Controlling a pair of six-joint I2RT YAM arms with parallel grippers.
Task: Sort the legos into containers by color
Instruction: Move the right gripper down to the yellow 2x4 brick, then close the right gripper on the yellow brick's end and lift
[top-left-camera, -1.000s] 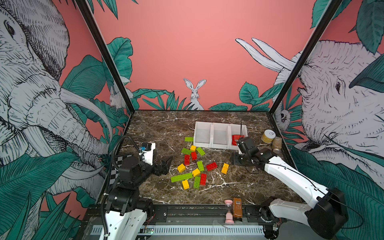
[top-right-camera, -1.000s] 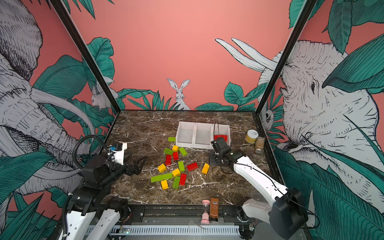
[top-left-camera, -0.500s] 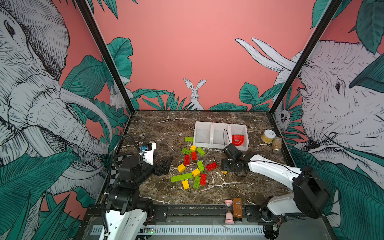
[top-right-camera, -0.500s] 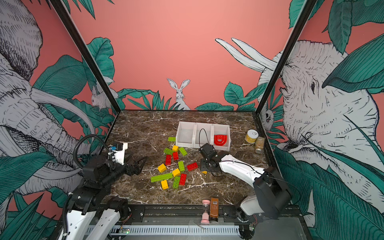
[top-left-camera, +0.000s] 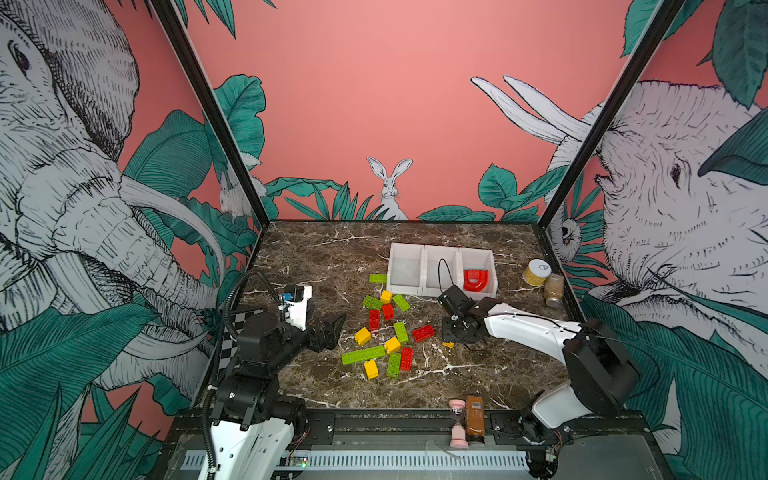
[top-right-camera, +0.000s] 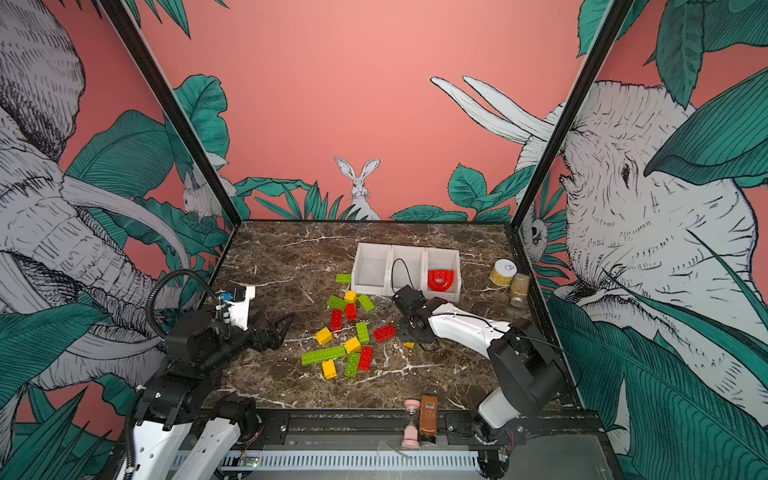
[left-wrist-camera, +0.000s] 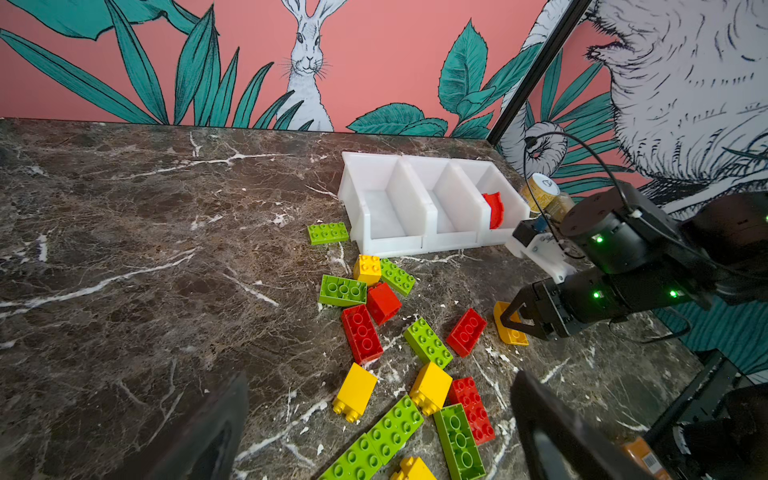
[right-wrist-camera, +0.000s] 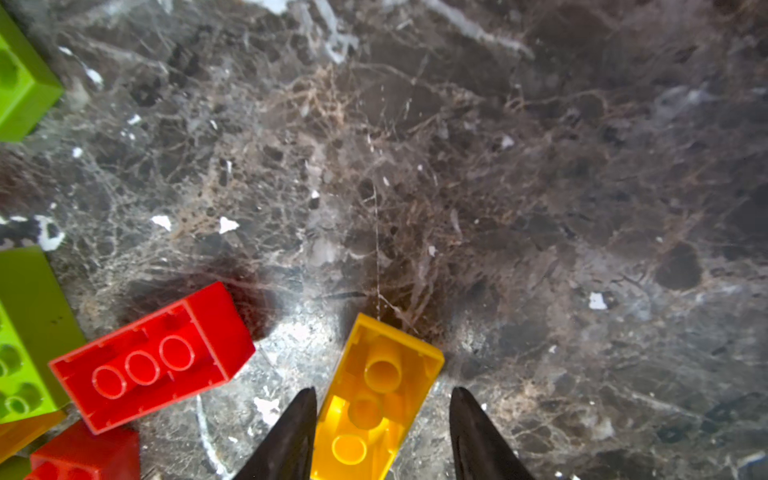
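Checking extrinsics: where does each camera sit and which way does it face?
Top views: high above the arm bases, looking down over the table toward the back wall; both arms show, left tool open.
Left wrist: on the left arm, facing the legos, containers and right tool; its fingers show.
Right wrist: close above the table, looking down; its fingers straddle a yellow brick.
Shared: that yellow brick appears in the left wrist view too.

Yellow brick (top-left-camera: 448, 345) mostly hidden under right end effector (right-wrist-camera: 383, 392); contact unclear, maybe one-sided.
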